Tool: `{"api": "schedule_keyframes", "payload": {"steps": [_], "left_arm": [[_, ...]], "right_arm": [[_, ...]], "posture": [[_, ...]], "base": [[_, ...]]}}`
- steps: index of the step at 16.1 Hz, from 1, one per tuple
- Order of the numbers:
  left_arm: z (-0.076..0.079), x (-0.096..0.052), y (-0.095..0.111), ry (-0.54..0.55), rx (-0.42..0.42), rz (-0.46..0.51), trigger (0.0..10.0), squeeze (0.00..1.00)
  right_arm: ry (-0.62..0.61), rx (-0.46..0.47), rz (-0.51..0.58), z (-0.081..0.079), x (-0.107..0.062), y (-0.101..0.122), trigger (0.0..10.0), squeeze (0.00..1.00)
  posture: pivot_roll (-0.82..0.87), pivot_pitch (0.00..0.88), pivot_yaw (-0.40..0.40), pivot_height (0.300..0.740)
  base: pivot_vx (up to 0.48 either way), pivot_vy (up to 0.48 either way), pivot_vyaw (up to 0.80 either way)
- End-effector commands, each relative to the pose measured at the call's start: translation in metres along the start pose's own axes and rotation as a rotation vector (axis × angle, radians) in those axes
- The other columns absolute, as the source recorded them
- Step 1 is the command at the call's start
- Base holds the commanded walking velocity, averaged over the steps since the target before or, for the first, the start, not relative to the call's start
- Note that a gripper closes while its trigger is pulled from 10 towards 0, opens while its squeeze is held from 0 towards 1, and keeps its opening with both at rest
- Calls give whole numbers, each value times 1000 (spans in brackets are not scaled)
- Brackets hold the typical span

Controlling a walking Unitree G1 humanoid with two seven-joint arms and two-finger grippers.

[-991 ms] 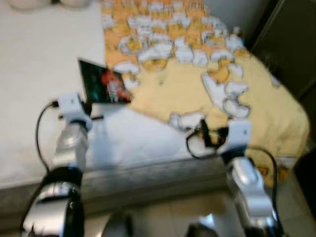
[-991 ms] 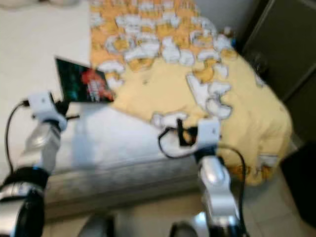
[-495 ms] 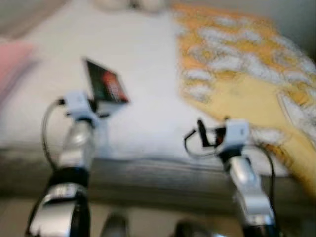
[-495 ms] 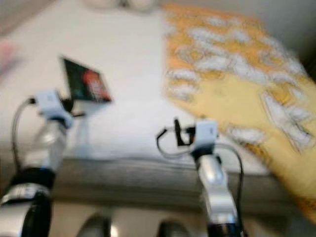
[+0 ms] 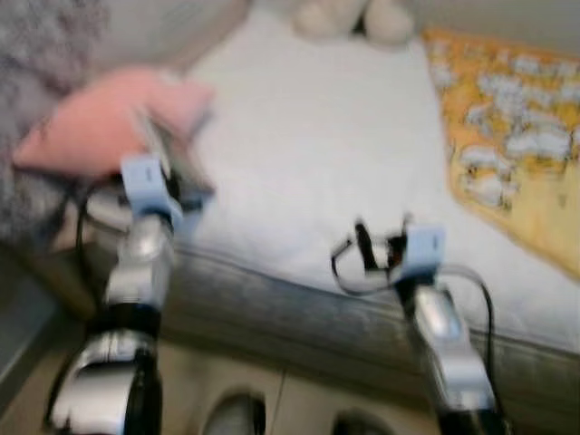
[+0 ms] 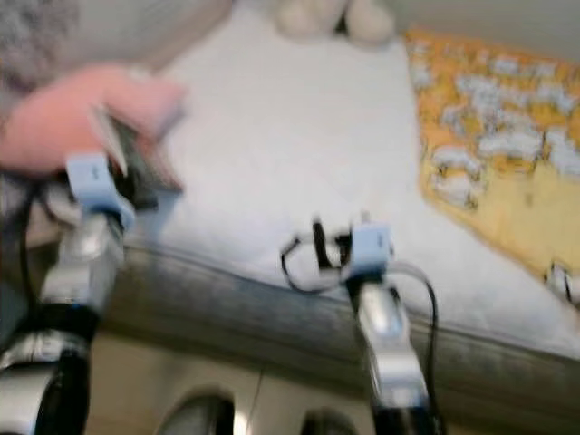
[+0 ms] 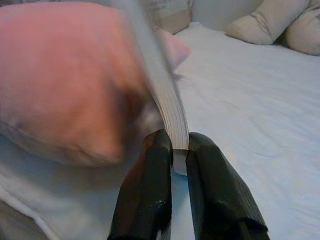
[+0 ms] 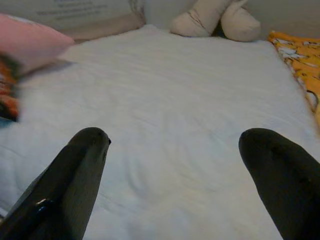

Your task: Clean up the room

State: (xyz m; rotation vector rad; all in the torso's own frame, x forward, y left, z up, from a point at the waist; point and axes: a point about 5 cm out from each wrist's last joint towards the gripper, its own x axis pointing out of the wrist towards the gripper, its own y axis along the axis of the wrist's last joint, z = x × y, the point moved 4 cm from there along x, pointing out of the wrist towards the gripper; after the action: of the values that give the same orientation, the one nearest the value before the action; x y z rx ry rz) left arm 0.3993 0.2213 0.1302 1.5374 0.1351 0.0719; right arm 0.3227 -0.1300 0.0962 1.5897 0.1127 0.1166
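Note:
My left gripper (image 7: 173,150) is shut on the lower edge of a thin book (image 7: 160,95), held upright above the left edge of the bed; its dark cover (image 5: 172,163) is blurred in the eye views. A pink pillow (image 5: 100,127) lies just behind the book. My right gripper (image 8: 175,150) stands open over the white sheet (image 8: 170,90) near the bed's front edge, with nothing between its fingers (image 8: 75,170).
A yellow blanket with a white pattern (image 5: 517,136) covers the bed's right side. A beige plush toy (image 8: 220,20) sits at the head of the bed. The grey bed frame edge (image 5: 299,317) runs in front of me, tiled floor below.
The whole picture has swung toward the left of the bed, so the camera has turned. The pink pillow has come into sight behind the book, still held in my left gripper.

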Motion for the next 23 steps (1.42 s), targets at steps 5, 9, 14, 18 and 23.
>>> {"api": "schedule_keyframes", "payload": {"steps": [5, 9, 14, 18, 23], "left_arm": [[26, 3, 22, -115, 15, 79, 10000, 0], [30, 0, 24, -118, 44, 109, 10000, 0], [47, -15, 53, -183, 110, 260, 10000, 0], [55, -14, 55, -201, 127, 255, 10000, 0], [59, -11, 58, -224, 125, 248, 10000, 0]], "right_arm": [[-35, -42, 19, 7, -4, 2, 10000, 0], [-18, -33, 55, 5, 1, 11, 10000, 0], [-93, -29, 237, 23, 0, 62, 10000, 0], [-84, -22, 193, 20, -3, 52, 10000, 0], [-66, -18, 173, 15, -3, 46, 10000, 0]], "posture": [[25, 21, -51, 695], [28, 13, -53, 695], [32, 0, -54, 695], [27, 0, -51, 695], [27, 0, -46, 695]], "base": [[0, 0, -133], [0, 0, -166], [441, 0, 0], [461, 0, 0], [480, 0, 0]]}}
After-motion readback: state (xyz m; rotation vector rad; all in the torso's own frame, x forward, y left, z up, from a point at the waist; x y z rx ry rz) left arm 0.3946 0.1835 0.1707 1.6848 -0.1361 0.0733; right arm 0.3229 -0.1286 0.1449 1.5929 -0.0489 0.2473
